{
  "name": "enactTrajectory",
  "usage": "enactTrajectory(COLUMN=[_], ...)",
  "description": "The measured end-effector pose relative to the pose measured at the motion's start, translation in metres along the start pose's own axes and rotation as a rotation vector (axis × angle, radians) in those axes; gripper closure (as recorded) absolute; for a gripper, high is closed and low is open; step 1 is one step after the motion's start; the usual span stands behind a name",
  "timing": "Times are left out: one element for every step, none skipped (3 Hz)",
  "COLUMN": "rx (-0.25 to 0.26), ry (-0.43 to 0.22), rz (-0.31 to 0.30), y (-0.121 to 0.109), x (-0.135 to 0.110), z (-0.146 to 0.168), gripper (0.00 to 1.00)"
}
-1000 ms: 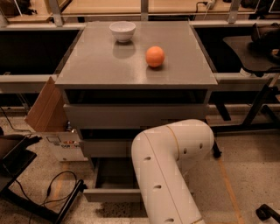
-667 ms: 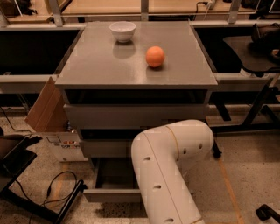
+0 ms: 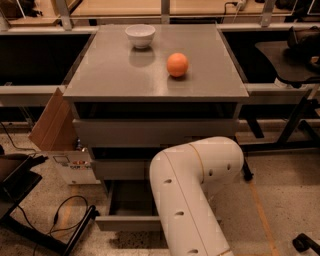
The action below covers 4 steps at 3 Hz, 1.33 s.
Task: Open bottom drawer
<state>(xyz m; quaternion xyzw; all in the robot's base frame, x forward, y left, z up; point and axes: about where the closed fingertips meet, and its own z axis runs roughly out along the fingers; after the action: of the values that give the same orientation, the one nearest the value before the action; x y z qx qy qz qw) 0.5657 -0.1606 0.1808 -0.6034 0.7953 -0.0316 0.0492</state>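
Camera view looks down on a grey cabinet standing on a speckled floor. At the far left a dark, low black frame sits on the floor, with a black cable looping beside it. Next to it, a brown cardboard flap leans against the cabinet's left side, above a white printed box.

The cabinet's flat top carries a white bowl toward the back, left of centre, and an orange just right of it and nearer the camera; the two are apart. Below the top are the top drawer front and the middle drawer front, each standing slightly proud of the shadowed gap above it. The bottom drawer is at floor level and pulled well out, its plain grey interior showing behind its front panel.

The robot's thick white arm rises from the lower edge and bends at an elbow before the drawers, covering the right part of the middle and bottom ones. The gripper is hidden behind this arm, so I cannot tell whether it is released or clenched.

At the right, a dark work surface stands on black legs, a yellowish line runs along the floor, and a black caster sits in the corner. A pale wooden bench crosses the back.
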Motion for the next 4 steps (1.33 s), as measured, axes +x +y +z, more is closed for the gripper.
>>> enactTrajectory(rx=[-0.053, -0.136, -0.136, -0.136], ry=[0.003, -0.020, -0.020, -0.020], rz=[0.040, 0.140, 0.140, 0.141], y=[0.033, 0.086, 0.085, 0.084], x=[0.013, 0.029, 0.028, 0.028], z=[0.006, 0.005, -0.002, -0.009], gripper=[0.41, 0.65, 0.88, 1.00])
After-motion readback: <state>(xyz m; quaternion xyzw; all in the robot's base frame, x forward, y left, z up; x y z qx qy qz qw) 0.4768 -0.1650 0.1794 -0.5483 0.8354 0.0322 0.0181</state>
